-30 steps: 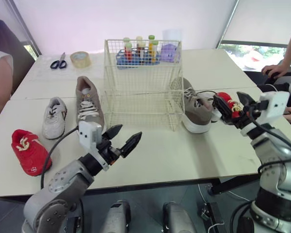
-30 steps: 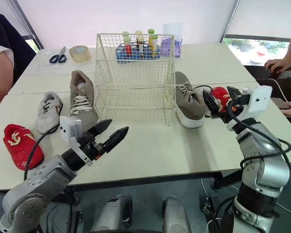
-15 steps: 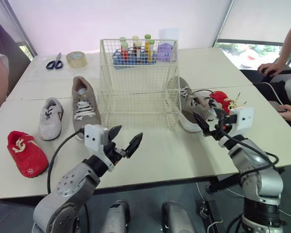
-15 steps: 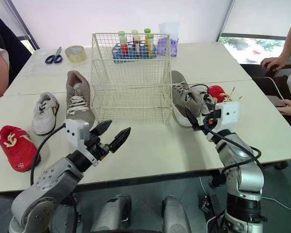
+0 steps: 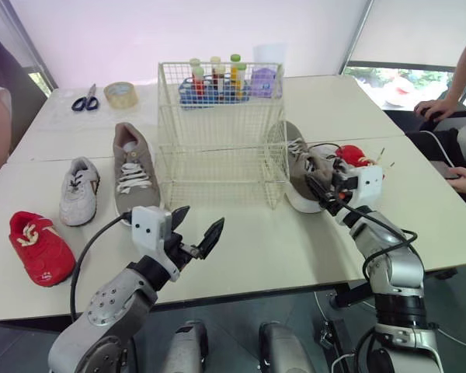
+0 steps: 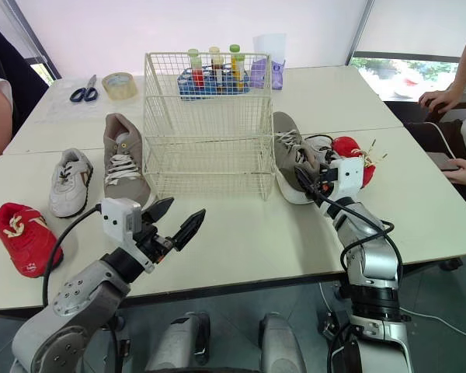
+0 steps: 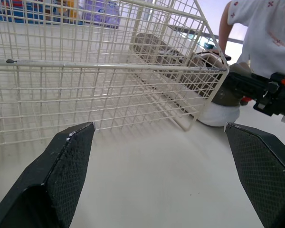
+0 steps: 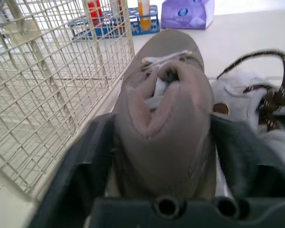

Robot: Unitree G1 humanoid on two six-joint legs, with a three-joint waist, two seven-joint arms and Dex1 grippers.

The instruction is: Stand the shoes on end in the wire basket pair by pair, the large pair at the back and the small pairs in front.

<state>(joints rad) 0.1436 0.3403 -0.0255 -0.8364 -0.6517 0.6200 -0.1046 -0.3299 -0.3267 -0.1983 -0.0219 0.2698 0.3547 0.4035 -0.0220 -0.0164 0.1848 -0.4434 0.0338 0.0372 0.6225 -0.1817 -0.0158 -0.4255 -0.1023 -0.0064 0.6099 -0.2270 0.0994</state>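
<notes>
One grey shoe (image 6: 287,151) lies heel-first inside the right gripper (image 6: 308,181).

The two head views look forward and down from over the near edge of the pale table (image 5: 295,249), taking in its whole top. The left wrist view sits low over the tabletop, near and facing the front wall of the cream-white wire basket (image 7: 99,90), the grey lace-up shoe (image 7: 217,113) past its corner. The right wrist view is close against that shoe's heel, basket just beside; every view shares these two.
</notes>
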